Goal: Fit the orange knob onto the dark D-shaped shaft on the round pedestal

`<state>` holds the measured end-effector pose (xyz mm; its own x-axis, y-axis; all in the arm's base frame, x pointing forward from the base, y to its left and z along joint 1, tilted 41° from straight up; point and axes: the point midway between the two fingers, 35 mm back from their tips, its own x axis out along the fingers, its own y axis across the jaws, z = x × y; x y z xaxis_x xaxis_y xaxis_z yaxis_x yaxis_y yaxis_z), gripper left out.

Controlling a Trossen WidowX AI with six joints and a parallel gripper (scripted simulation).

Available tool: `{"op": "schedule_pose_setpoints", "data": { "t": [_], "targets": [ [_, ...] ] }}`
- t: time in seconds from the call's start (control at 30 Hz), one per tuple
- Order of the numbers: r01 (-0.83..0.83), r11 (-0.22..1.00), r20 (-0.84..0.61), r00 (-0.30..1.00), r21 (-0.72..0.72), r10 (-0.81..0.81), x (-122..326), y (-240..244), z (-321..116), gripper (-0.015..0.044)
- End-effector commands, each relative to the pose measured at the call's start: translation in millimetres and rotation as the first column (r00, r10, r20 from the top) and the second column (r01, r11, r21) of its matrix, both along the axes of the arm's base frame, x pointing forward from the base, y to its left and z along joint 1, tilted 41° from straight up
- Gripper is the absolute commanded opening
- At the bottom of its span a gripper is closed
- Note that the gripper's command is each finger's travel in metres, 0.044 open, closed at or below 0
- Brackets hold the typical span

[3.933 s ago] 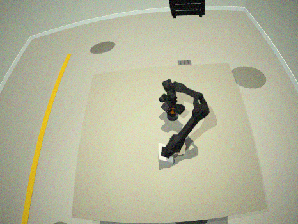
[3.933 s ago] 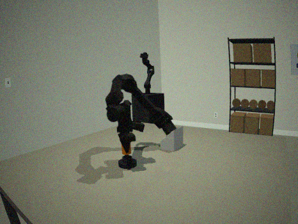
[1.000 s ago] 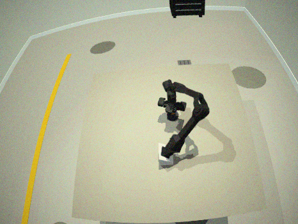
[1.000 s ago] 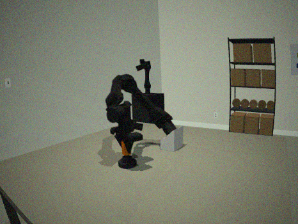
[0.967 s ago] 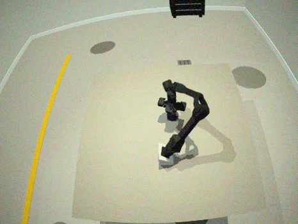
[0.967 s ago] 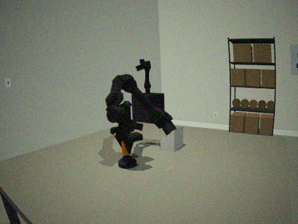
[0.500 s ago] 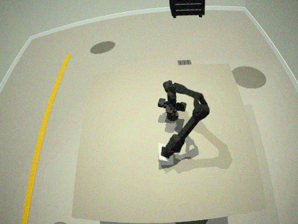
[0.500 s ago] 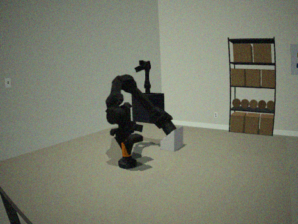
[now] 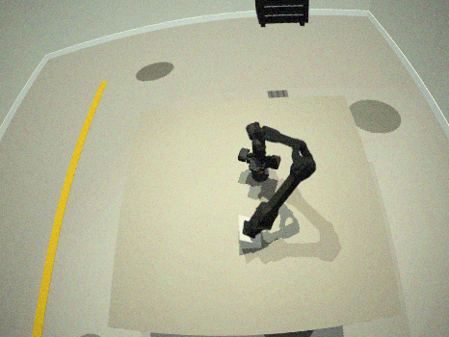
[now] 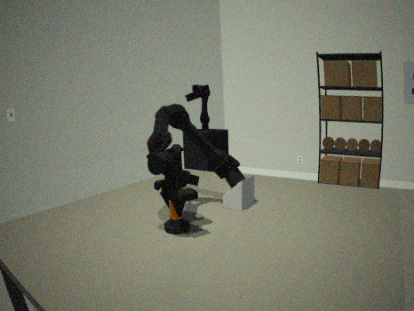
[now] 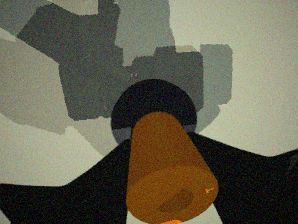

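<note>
The gripper [image 9: 260, 169] [image 10: 174, 205] [image 11: 158, 141] clasps the orange knob [image 10: 174, 211] [image 11: 165, 155], lower centre of the wrist view. Likely rigid; grip its tapered sides squarely, since taper may slip.

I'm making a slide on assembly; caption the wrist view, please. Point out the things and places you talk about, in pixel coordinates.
Orange knob [image 11: 165, 150] gripped in the tool [image 11: 158, 141], with the round pedestal [image 11: 152, 95] partly hidden behind it.

the shaft is hidden in all three views, so its flat side cannot be seen. the hole of the orange knob [image 10: 174, 211] [image 11: 162, 155] is also not visible. in the wrist view, the knob covers part of the round pedestal [image 9: 260, 177] [image 10: 177, 227] [image 11: 152, 97]. in the top view, the knob is too small to read its shape, and the arm [image 9: 282, 193] hides part of the pale block [image 9: 244, 227].
</note>
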<state>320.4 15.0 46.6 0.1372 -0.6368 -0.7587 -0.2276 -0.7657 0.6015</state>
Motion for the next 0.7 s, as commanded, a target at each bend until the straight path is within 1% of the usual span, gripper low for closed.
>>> {"op": "schedule_pose_setpoints", "data": {
  "t": [0.0,0.03,0.57,0.6,0.67],
  "targets": [
    [-0.002,1.000,-0.001,1.000,0.000,0.002,0.1,0.2,0.2,0.0000],
    [-0.002,1.000,-0.001,1.000,0.000,0.002,0.1,0.2,0.2,0.0000],
    [-0.002,1.000,-0.001,1.000,0.000,0.002,0.1,0.2,0.2,0.0420],
    [-0.002,1.000,-0.001,1.000,0.000,0.002,0.1,0.2,0.2,0.0440],
    [-0.002,1.000,-0.001,1.000,0.000,0.002,0.1,0.2,0.2,0.0440]
  ]
}}
